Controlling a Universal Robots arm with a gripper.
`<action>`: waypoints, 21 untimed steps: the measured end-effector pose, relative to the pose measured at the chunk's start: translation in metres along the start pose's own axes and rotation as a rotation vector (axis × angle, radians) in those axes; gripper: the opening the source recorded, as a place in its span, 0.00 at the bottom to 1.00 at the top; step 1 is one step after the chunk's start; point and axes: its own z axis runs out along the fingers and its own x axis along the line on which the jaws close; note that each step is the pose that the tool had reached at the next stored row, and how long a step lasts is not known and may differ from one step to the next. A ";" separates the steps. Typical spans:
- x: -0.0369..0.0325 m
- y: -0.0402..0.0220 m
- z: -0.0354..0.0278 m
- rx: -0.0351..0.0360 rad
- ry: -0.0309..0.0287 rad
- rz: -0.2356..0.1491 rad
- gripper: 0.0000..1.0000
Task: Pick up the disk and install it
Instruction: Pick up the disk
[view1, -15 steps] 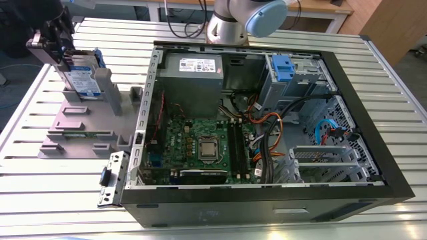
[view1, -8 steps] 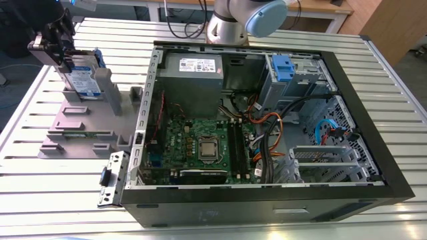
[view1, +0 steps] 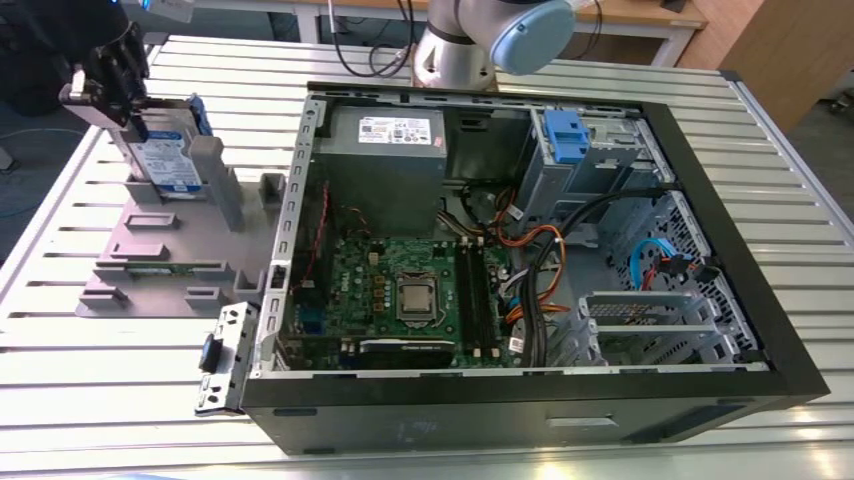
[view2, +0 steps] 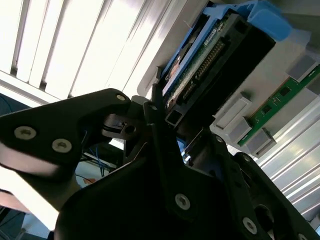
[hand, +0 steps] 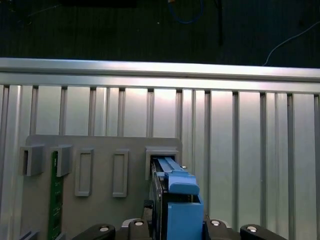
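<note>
Step in hand, as I judge it: the pick, with me at the stand. My gripper (view1: 131, 118) is closing on the disk (view1: 171, 165). In the first wrist view the jaws stand on both sides of its blue bracket, not yet tight. The disk stands on edge in a slot of the grey stand (view1: 147, 245), label facing out, at about 10 o'clock from the open computer case (view1: 467, 412) in the exterior view. The stand is just beside the case on the slatted table (view1: 80, 350). To do this well I should draw it out along the line of the slot, wrist square and grip even. Any tilt would likely jam the bracket against the stand's posts or drag the whole stand with it. The hold will be high on the top edge, so I judge it could swing if rushed: go slow, no twist. Relative to me, the disk hangs at about 5 o'clock from my gripper body in the exterior view, its upper edge between my jaws and the rest below them. In the second wrist view the disk's (view2: 210, 55) connector edge runs away from my fingertips (view2: 155, 112).
</note>
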 end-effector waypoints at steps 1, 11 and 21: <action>0.0000 0.0000 0.0000 0.0001 -0.0002 0.000 0.39; 0.0000 -0.0001 0.0008 0.0005 -0.0004 0.000 0.37; -0.0001 0.0000 -0.0017 0.0003 -0.0003 0.000 0.37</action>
